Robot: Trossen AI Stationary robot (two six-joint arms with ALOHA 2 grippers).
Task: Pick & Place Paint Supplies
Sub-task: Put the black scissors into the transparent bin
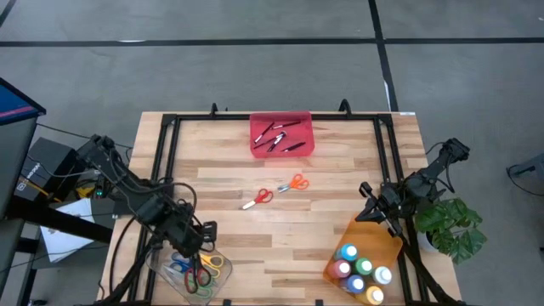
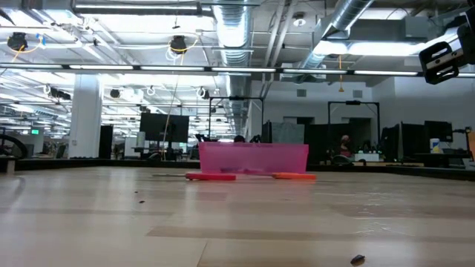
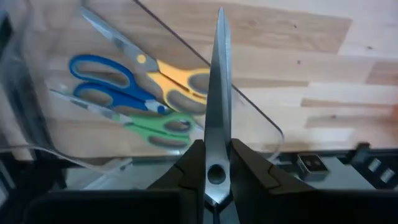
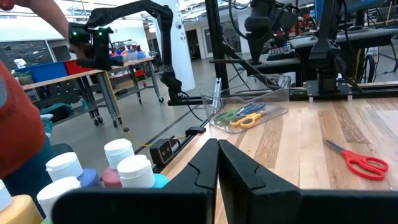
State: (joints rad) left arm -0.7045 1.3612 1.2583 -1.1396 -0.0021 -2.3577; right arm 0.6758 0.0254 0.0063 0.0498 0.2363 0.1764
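My left gripper [image 1: 202, 255] hangs over the clear tray [image 1: 161, 270] at the table's near left and is shut on a pair of scissors [image 3: 217, 81]. Its steel blades point across the fingers, roughly level toward the table's far side; the red and black handles show over the tray. Blue [image 3: 102, 71], yellow [image 3: 180, 78] and green [image 3: 165, 124] scissors lie flat in that tray. Red scissors [image 1: 259, 198] and orange scissors [image 1: 293, 183] lie on the table's middle. Thin dark sticks [image 1: 279, 136] lie in the red tray [image 1: 255, 149]. White-capped paint bottles [image 1: 361, 268] stand in the orange tray [image 1: 374, 234]. My right gripper [image 4: 217, 155] waits shut beside them. My left gripper pinches the scissors at the pivot screw [image 3: 216, 174], one finger on each side edge. The closed blades stick out across the fingers, roughly level. The scissors hang clear above the tray's rim [image 3: 249, 106].
A dark metal frame [image 1: 166, 161] borders the wooden table on the left, far and right sides. A green plant [image 1: 455, 225] stands off the right edge. A person in red [image 4: 18, 124] shows beyond the table in the right wrist view. Bare wood lies between the trays.
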